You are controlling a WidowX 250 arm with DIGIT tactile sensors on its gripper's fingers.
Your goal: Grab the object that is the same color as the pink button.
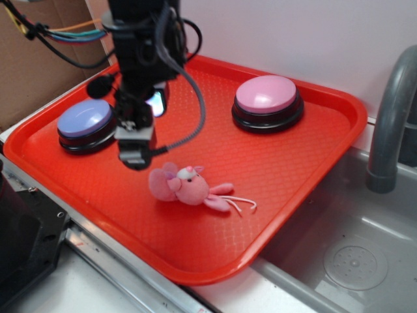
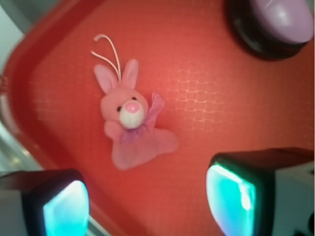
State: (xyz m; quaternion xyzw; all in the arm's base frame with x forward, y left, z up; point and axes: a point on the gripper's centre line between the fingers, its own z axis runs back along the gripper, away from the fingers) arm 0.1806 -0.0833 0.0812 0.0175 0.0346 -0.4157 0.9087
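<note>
Hovering: the gripper [image 1: 135,156] hangs left of centre in the exterior view, above the tray and apart from the toy, which suggests it is lining up for a descent.
Pincer state: spread; the wrist view shows one finger pad [image 2: 64,209] at lower left and the other at lower right with bare tray between them, pinching nothing.
Toy position: the pink toy [image 1: 186,188] lies flat just right of and below the gripper, near the tray's front middle; in the wrist view [image 2: 130,123] it sits left of centre, above the gap between the pads rather than inside it.
Why it lies so: it is soft and limp, so it sprawls on its side with its thin strings trailing right in the exterior view.
Pink button: [image 1: 267,101] upper right of the tray, well apart from the toy; probably there only as the colour cue.
Lavender button: [image 1: 86,125] at the left of the tray, close beside the gripper, a likely distractor.
Tray: red [image 1: 313,163], holding everything; its raised rim keeps things together.
Beside the tray: a grey sink [image 1: 352,254] at lower right with a grey faucet [image 1: 391,117] at the right edge.
Count: one toy, two buttons, one tray, one gripper.
Next move, as I judge: shift toward the toy, then lower.
</note>
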